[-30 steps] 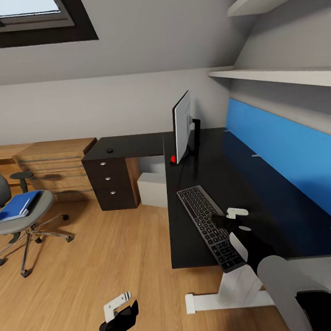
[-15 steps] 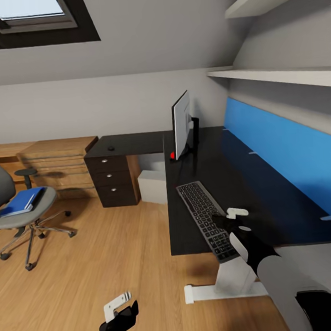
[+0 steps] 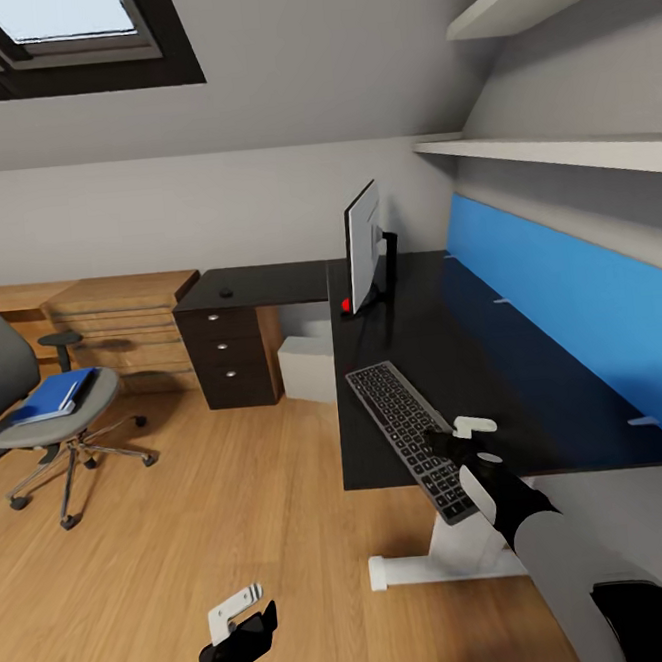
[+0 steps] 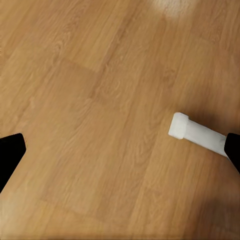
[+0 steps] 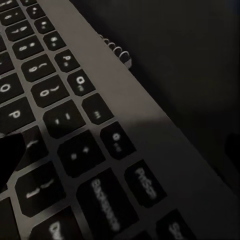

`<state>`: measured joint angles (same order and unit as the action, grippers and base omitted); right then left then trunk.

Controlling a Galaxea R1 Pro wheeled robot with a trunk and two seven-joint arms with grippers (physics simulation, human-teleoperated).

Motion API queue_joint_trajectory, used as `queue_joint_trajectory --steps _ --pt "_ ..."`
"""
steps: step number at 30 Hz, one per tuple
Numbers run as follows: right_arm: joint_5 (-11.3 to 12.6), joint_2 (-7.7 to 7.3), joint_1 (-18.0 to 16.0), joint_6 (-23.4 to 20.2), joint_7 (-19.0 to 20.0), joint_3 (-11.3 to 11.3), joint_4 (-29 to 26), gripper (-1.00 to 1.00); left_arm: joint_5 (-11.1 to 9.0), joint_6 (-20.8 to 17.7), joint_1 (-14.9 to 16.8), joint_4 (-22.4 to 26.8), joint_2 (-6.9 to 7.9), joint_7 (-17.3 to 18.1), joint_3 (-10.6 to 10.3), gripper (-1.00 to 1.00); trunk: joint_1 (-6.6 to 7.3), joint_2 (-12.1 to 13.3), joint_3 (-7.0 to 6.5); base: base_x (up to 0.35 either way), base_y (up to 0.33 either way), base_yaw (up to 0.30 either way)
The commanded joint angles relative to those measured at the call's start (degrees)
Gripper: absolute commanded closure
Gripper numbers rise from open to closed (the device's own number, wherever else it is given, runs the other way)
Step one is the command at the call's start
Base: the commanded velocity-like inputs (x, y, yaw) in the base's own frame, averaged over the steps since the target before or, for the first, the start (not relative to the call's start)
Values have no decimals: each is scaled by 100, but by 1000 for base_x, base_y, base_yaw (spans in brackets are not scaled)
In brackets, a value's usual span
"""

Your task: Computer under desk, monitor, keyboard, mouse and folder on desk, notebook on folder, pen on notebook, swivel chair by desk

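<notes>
The black desk [image 3: 494,357] carries the monitor [image 3: 366,248], seen edge-on at its far end. The small black mouse [image 3: 226,292] lies on the desk's drawer wing. The light grey computer [image 3: 306,366] stands under the desk. My right gripper [image 3: 468,439] is open over the right edge of the keyboard [image 3: 405,430], whose near end juts past the desk's front edge; its keys [image 5: 75,125] show close up. The swivel chair [image 3: 3,365] stands at the left with the blue folder [image 3: 54,395] on its seat. My left gripper [image 3: 235,612] hangs open over the floor. The notebook's rings peek out at the keyboard's edge; the pen is out of view.
A wooden dresser [image 3: 119,314] stands behind the chair. A blue wall panel [image 3: 569,300] and shelves [image 3: 556,151] line the desk's right side. The desk's white foot [image 3: 432,566] [image 4: 197,134] rests on the wood floor.
The camera has moved, shifting the desk's front edge up the picture and the chair rightward. The keyboard stayed with my right gripper and overhangs the front edge more. The left gripper looks unchanged.
</notes>
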<state>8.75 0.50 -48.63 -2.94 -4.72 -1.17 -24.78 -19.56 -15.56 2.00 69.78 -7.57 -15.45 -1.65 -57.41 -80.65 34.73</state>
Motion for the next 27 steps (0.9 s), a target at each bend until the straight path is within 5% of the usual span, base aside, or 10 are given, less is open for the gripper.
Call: queue_joint_trajectory --steps 1,27 --pt "48 3 3 -31 -12 -6 97 -100 -58 -18 2 10 2 -45 -10 -100 0 -3 7 -29 4 0" --pt "57 8 3 -31 -3 -6 114 -100 -65 -24 2 0 1 -45 -11 -100 0 -3 7 -57 0 0"
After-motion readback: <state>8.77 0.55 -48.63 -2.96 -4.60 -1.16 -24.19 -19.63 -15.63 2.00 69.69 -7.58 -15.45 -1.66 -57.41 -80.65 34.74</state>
